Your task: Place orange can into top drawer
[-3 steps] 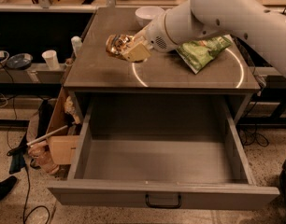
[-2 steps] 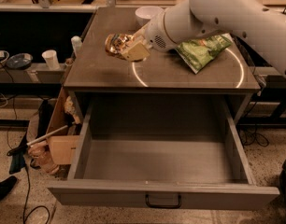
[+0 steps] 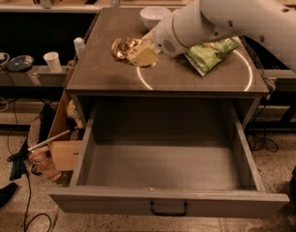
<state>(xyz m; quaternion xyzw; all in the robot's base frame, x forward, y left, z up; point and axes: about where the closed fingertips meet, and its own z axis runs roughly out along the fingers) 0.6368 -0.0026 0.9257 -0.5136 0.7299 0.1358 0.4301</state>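
The orange can (image 3: 122, 48), orange-gold and shiny, is held tilted above the left-middle of the tabletop (image 3: 104, 74). My gripper (image 3: 136, 55) reaches in from the right on a thick white arm and is shut on the can, with one beige finger (image 3: 145, 57) showing in front of it. The can does not touch the table. The top drawer (image 3: 162, 166) is pulled wide open below the tabletop's front edge. Its inside is bare, and its black handle (image 3: 168, 208) sits at the centre of the front panel.
A white bowl (image 3: 154, 15) stands at the back of the table. A green chip bag (image 3: 210, 55) lies at the right, partly under my arm. A white cup (image 3: 52, 61) and a bottle (image 3: 79, 46) stand to the left. A cardboard box (image 3: 62, 146) and cables are on the floor at the left.
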